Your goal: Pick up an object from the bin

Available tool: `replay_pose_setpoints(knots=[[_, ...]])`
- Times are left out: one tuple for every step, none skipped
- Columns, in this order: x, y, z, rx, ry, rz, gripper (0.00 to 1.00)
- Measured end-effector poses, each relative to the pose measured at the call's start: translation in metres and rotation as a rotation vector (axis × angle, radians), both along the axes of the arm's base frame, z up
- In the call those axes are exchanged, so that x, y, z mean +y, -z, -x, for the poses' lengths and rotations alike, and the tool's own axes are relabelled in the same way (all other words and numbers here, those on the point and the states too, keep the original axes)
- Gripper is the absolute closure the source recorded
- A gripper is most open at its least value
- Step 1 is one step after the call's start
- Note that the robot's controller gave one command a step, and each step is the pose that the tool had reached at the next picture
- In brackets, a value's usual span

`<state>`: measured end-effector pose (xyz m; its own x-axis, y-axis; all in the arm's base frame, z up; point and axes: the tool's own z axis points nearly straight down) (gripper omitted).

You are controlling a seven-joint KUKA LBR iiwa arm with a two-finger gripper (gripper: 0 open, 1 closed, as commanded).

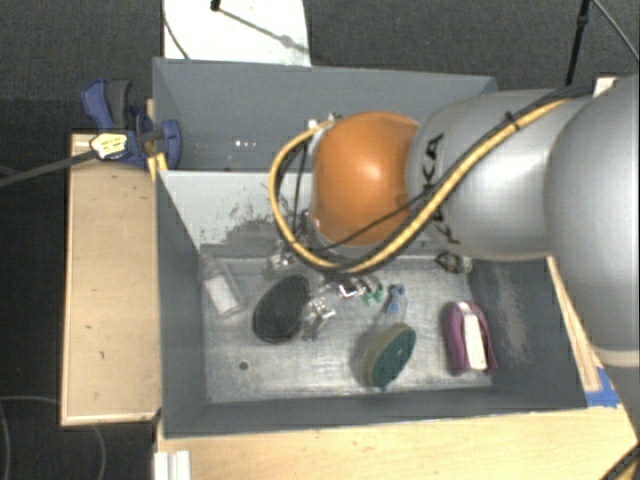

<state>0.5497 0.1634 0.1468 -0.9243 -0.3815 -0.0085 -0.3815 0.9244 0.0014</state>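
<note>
Grey bin (182,308), open floor front-left, dark oval (280,310) below orange wrist cover (360,178)

Thing: I see a dark oval pad (282,308), black-grey.
Pose: it lies flat, with its long axis slanting up to the right.
Place: left of centre on the bin (280,366) floor, clear of the walls.

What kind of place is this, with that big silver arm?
Most likely a robot lab or test workshop. A silver robot arm reaches into a grey metal bin holding a few small loose things, such as a dark oval pad and a round green disc.
</note>
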Motion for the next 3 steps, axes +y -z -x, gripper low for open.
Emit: replay_pose_setpoints(knots=[[0.019, 0.078, -0.014, 0.006, 0.099, 0.002, 0.00], [0.019, 0.073, -0.015, 0.002, 0.100, 0.000, 1.00], [0.013, -0.083, -0.019, -0.001, 0.102, 0.001, 1.00]])
